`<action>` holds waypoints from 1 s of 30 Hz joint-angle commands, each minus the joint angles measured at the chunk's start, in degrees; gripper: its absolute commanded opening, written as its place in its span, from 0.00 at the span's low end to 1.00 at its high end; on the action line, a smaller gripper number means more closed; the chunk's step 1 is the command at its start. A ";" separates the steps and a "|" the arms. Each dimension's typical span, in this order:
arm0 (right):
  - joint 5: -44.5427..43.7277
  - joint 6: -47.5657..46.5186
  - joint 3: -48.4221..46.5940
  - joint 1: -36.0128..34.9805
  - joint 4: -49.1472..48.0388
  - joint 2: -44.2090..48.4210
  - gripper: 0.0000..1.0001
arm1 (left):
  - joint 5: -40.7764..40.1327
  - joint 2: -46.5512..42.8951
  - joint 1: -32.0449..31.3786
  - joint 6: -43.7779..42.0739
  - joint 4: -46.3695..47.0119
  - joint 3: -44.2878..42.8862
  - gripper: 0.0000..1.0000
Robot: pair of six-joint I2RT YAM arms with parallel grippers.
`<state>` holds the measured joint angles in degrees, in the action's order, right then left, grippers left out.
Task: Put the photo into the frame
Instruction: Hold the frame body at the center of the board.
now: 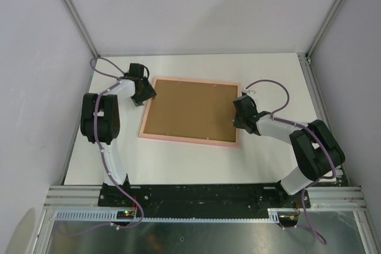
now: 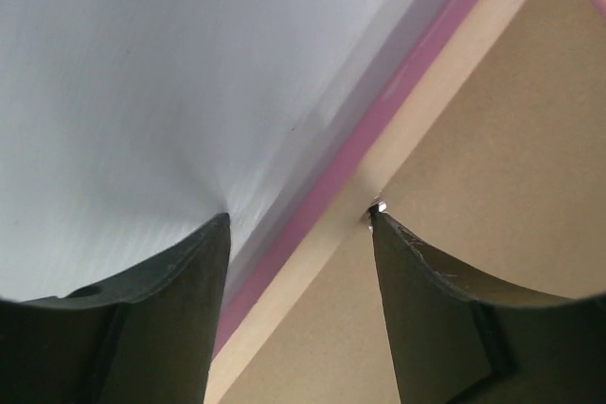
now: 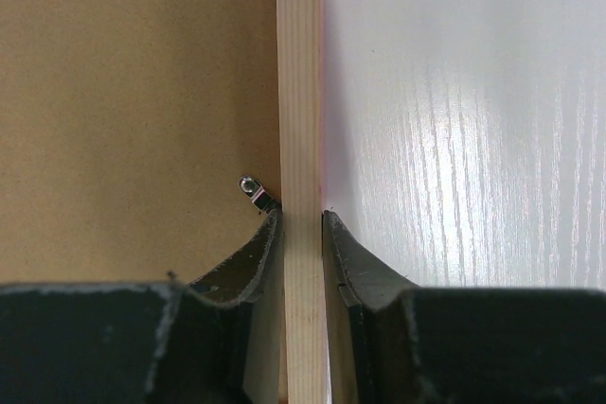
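Observation:
The frame [image 1: 189, 140] lies face down in the middle of the table, its pink edge showing around the brown backing board [image 1: 193, 110] set in it. The photo is out of view. My left gripper [image 1: 144, 93] stands open astride the frame's left rail [image 2: 454, 49], one finger over the table and the other over the board beside a small metal clip [image 2: 377, 205]; in the left wrist view the gripper [image 2: 299, 215] holds nothing. My right gripper [image 1: 241, 117] is shut on the frame's right rail [image 3: 299, 73], the fingers pressed to both of its sides [image 3: 301, 215].
A metal turn clip [image 3: 254, 190] sits on the backing board [image 3: 133, 111] just ahead of my right gripper's inner finger. White table [image 1: 196, 165] surrounds the frame, enclosed by pale walls with aluminium posts [image 1: 71, 10] at the back corners.

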<state>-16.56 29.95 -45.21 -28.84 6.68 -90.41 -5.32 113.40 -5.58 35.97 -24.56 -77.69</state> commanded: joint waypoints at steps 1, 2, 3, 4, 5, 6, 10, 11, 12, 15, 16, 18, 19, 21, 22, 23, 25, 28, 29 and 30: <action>1.27 0.03 1.80 -0.97 5.93 0.08 0.00 | -1.45 1.86 0.31 -0.91 0.56 -4.11 0.66; 1.36 0.02 1.75 -0.96 5.87 0.07 0.00 | -1.32 2.32 0.31 -1.08 0.56 -4.52 0.66; 1.44 0.02 1.77 -1.00 5.75 0.02 0.00 | -1.16 2.69 0.22 -1.25 0.60 -4.77 0.66; 1.53 -0.03 1.74 -1.02 5.64 0.00 0.00 | -1.17 2.91 0.22 -1.38 0.58 -4.93 0.66; 1.62 -0.05 1.77 -1.03 5.55 -0.02 0.00 | -1.26 3.03 0.22 -1.36 0.57 -4.97 0.66; 1.66 -0.06 1.74 -1.04 5.46 -0.07 0.00 | -1.27 3.08 0.27 -1.30 0.57 -4.86 0.66; 2.05 -0.15 1.71 -1.04 5.05 -0.38 0.00 | -1.31 3.28 0.31 -0.98 0.54 -4.48 0.64; 2.18 -0.15 1.75 -1.00 4.94 -0.51 0.00 | -1.42 3.47 0.22 -0.89 0.55 -4.44 0.63; 2.21 -0.16 1.77 -1.02 4.89 -0.62 0.00 | -1.52 3.57 0.22 -0.81 0.56 -4.29 0.62; 2.22 -0.08 1.71 -1.03 4.90 -0.67 0.00 | -2.40 3.40 0.22 -0.38 0.61 -3.32 0.52; 2.22 -0.08 1.71 -1.04 4.96 -0.61 0.00 | -2.76 3.23 0.22 -0.24 0.58 -2.80 0.46; 2.16 -0.07 1.71 -1.00 4.91 -0.39 0.00 | -3.51 2.81 0.22 -0.05 0.57 -1.83 0.35; 2.20 -0.07 1.75 -0.98 4.87 -0.30 0.00 | -3.75 2.58 0.22 0.01 0.61 -1.44 0.32; 2.33 -0.14 1.76 -0.96 4.85 -0.16 0.00 | -3.93 2.30 0.18 -0.08 0.60 -0.83 0.27; 2.37 -0.15 1.73 -0.96 4.75 -0.14 0.00 | -3.96 2.19 0.20 -0.22 0.62 -0.72 0.23; 2.39 -0.15 1.76 -0.96 4.79 -0.13 0.00 | -4.07 2.09 0.21 -0.30 0.59 -0.54 0.21; 2.40 -0.05 1.72 -0.89 4.85 -0.08 0.00 | -4.10 1.84 0.18 -0.48 0.59 -0.34 0.13; 2.41 0.01 1.71 -0.80 5.06 0.10 0.00 | -3.78 1.54 0.22 -0.72 0.57 -0.25 0.02; 2.45 -0.08 1.71 -0.84 5.03 0.21 0.00 | -3.62 1.50 0.22 -0.94 0.61 -0.35 0.01; 2.43 -0.16 1.71 -0.81 5.02 0.31 0.00 | -3.59 1.44 0.22 -1.10 0.59 -0.35 0.01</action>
<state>-16.29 29.93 -45.21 -29.15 6.96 -90.30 -5.63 115.61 -5.93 34.89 -21.98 -79.68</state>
